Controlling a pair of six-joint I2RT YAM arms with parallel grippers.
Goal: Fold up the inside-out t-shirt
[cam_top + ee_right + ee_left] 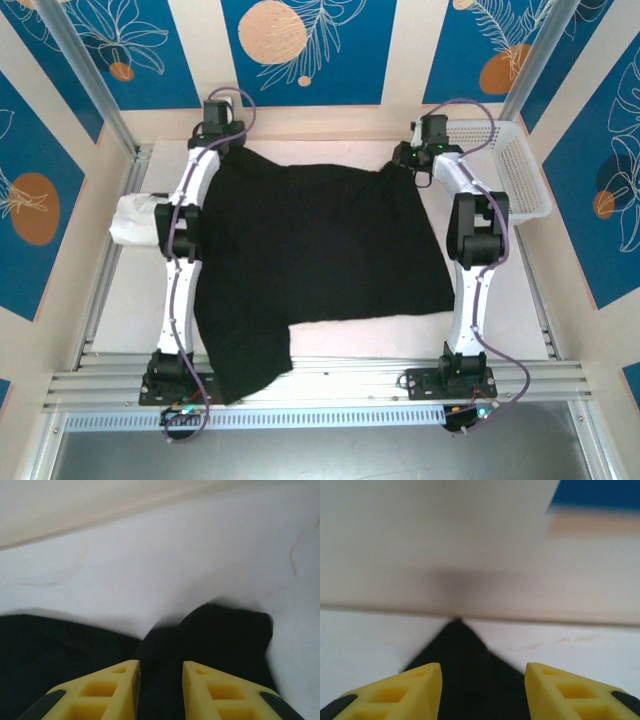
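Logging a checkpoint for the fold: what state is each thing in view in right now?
t-shirt, spread out, black side up, near left part hanging over the near edge.
left end effector, open, over the shirt's pointed far left corner.
right end effector, open, over bunched black cloth at the far right corner.
white garment, folded, lying at the left side, partly behind the left arm.
basket, upright, at the far right.
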